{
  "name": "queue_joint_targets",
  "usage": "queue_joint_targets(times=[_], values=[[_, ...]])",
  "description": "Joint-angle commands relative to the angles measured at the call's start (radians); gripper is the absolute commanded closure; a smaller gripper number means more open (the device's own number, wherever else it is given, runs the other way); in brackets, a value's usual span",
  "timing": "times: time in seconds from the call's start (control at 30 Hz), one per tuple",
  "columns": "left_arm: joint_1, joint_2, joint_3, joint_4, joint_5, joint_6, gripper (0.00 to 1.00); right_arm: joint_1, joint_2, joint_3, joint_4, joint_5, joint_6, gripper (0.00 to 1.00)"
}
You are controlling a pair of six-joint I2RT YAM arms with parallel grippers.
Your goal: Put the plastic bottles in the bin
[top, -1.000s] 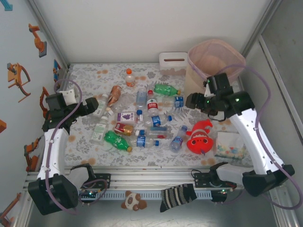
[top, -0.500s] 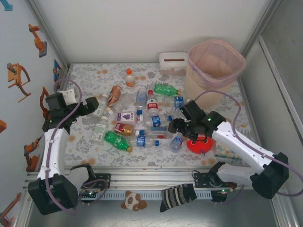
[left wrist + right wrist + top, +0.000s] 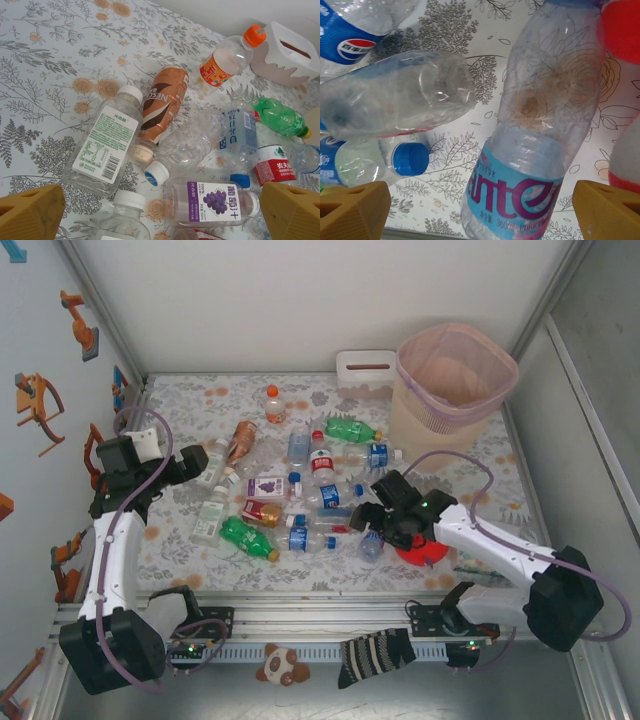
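**1. Right gripper** (image 3: 480, 215): released. Its yellow pads stand wide at the two lower corners of the wrist view and touch nothing, low over the scatter at lower centre of the top view.

**2. Left gripper** (image 3: 160, 215): also released, pads wide at the lower corners of its wrist view, above the left part of the scatter. Leave it parked.

**3. Tall pale pink lattice-sided plastic bin** (image 3: 420, 420): upper right of the top view, upright, mouth open, well apart from the right gripper. Plan a lift that clears its rim.

**4. Red-and-white plush fish toy** (image 3: 622, 30): right edge of the right wrist view, just beside the target bottle. Not yours to take, so keep the right pad off it.

**5. Clear plastic bottle with pale-blue, purple-lettered label** (image 3: 520, 150): lying flat between the pads, running from lower centre to upper right. This is probably your pick.
- It lies askew to the pad line, so turn the wrist until the pads cross its body squarely.
- Descend and close on the labelled band.
- Close gently, since it looks thin and empty and may buckle or slip out.

**6. Crushed clear plastic bottle** (image 3: 395, 95): left centre, near the target. Mind it as the left pad comes down.

**7. Small clear bottle with blue cap** (image 3: 410, 159): lower left, just above the left pad. You are likely to nudge it.
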Motion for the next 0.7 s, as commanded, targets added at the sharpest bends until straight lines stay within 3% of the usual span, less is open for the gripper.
queue_joint_targets(times=[0.0,0.53,0.67], values=[[0.004,0.002,-0.006,0.011,0.019,-0.013,0.01,0.010,0.024,-0.030,0.026,0.032,0.034,0.04],[0.004,-0.001,-0.007,0.011,0.019,-0.010,0.01,0.022,0.179,0.081,-0.202,0.225,-0.053,0.01],[0.004,-0.001,-0.007,0.011,0.019,-0.010,0.01,0.022,0.189,0.079,-0.178,0.217,-0.055,0.08]])
